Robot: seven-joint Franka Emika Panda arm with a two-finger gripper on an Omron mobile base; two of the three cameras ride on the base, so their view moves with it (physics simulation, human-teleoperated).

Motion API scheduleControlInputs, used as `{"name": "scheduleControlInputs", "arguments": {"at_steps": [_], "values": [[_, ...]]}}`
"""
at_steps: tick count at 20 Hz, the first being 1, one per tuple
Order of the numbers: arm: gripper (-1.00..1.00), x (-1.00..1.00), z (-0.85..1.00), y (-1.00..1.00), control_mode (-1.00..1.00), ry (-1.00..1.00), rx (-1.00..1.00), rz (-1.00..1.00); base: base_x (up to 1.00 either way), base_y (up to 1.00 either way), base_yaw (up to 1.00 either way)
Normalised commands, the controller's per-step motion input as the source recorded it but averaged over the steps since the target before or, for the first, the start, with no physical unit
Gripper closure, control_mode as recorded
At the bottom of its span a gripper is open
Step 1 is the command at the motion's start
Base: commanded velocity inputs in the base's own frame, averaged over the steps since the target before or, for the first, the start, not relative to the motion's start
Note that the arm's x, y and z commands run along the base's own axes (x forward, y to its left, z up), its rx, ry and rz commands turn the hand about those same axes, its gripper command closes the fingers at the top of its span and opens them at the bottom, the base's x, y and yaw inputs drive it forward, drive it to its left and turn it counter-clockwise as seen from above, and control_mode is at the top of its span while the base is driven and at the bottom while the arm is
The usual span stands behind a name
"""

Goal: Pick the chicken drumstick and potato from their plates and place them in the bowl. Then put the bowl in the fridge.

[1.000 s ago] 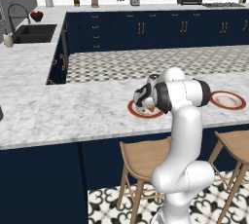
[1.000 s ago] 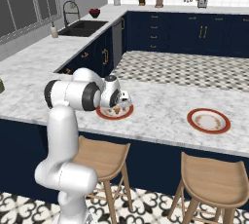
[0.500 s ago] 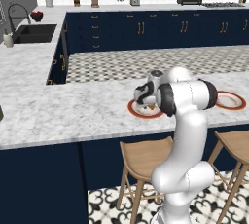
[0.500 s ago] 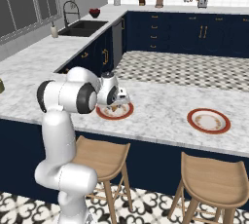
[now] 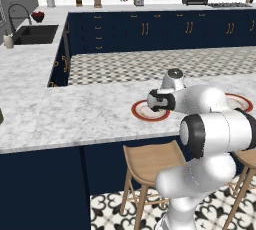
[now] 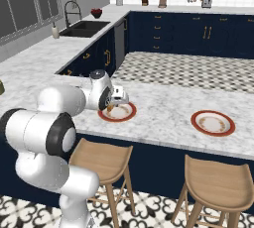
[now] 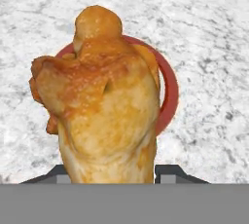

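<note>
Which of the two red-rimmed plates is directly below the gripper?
The left plate, beside the arm, under the gripper that holds the chicken drumstick. The other plate sits apart, further right.

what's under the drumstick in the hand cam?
The drumstick sits between the jaws, above a red-rimmed plate on the marble counter. Only the plate's rim shows; its centre is covered by the drumstick.

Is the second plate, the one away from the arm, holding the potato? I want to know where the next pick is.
No: in the right base view that plate shows only its white middle, no olive-tan lump.
</note>
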Motion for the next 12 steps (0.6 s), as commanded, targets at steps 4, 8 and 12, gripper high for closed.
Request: {"name": "scheduleControlInputs", "arguments": {"at_steps": [4, 8, 12], "values": [[1.00, -0.49, 0.93, 0.00, -1.00, 0.08, 0.00, -0.22, 0.00, 0.00, 0.00], [1.00, -0.44, 0.64, 0.00, -1.00, 0.10, 0.08, -0.11, 0.00, 0.00, 0.00], [1.00, -0.98, 0.32, 0.00, -1.00, -0.06, 0.19, -0.02, 0.00, 0.00, 0.00]]}}
